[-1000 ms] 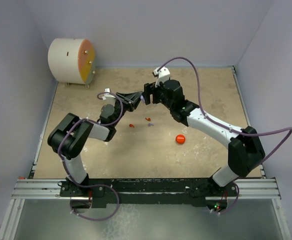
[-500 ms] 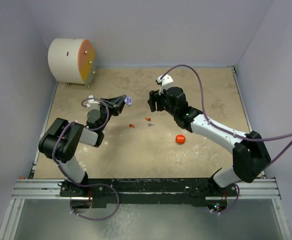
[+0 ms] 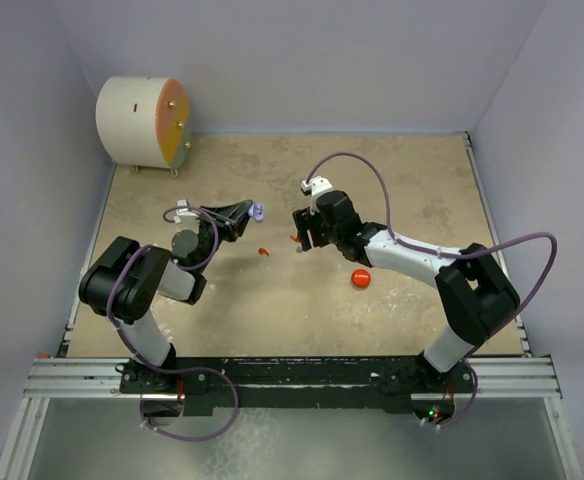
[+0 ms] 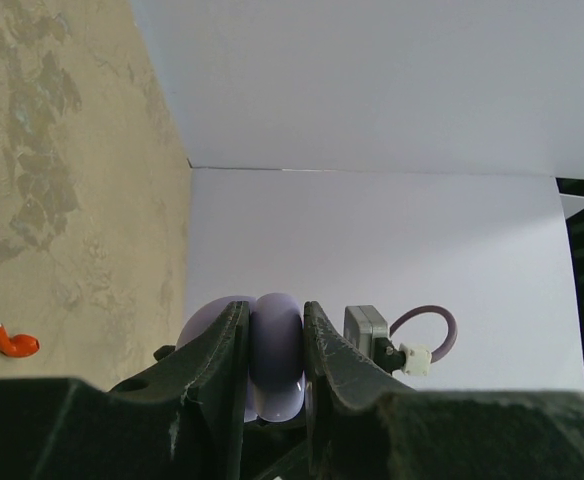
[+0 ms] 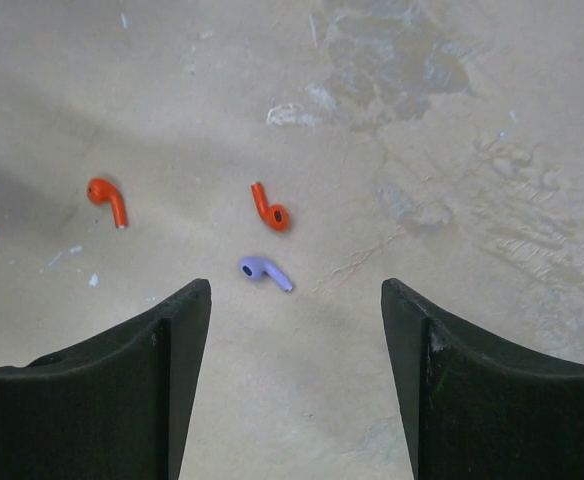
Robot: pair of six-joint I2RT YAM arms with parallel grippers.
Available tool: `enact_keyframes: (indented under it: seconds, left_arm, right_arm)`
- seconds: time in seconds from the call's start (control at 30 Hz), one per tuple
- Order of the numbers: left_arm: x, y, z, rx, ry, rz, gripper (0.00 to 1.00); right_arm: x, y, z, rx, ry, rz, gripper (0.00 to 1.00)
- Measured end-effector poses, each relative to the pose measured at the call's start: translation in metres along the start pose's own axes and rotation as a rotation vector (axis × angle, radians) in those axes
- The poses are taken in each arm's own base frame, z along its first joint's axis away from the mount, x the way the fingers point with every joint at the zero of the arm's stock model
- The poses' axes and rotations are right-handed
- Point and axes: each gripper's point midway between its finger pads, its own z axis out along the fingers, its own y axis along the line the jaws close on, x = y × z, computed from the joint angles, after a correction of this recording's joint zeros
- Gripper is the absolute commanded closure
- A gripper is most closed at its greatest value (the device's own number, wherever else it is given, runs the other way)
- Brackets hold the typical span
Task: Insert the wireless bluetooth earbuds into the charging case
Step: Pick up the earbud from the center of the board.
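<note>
Tabletop (image 3: 422,200) mottled tan, walls (image 3: 322,60) pale; left jaws clamp a lavender case (image 4: 275,360), right jaws gape above three earbuds (image 5: 265,270).

Robot lab test cell, plain enclosing walls (image 3: 322,60), aluminium mounting rail (image 3: 72,378), tan tabletop (image 3: 422,190)

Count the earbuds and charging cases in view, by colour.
red stemmed plastic earbuds: 2
lavender stemmed plastic earbuds: 1
red round plastic case: 1
lavender round plastic case: 1, clamped in the left end effector
total: 5
</note>
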Motion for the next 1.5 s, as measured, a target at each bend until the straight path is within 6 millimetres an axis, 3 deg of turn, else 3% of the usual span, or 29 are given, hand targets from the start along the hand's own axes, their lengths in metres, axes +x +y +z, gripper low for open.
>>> enact_keyframes:
  seconds: [0.13,0.57,0.83,1.13,1.5]
  left_arm:
    - [0.0,0.009,-0.001,-0.02,0.003,-0.014,1.0]
    - [0.0,0.013,-0.001,-0.023,0.006,-0.026,1.0]
    - [0.0,0.015,-0.002,-0.028,0.006,-0.031,1.0]
    - [0.0,0.018,-0.003,-0.036,0.005,-0.032,1.0]
    - [0.001,0.013,-0.003,-0.026,0.01,-0.023,1.0]
  right_arm:
    - [0.015,0.006,0.004,-0.037,0.038,-0.004,0.28]
    - [0.038,0.023,0.027,-0.13,0.082,-0.016,0.28]
    - [0.038,0.029,0.033,-0.166,0.069,-0.017,0.28]
    - [0.056,0.034,0.038,-0.197,0.099,-0.017,0.28]
    - [0.059,0.038,0.039,-0.225,0.089,-0.014,0.28]
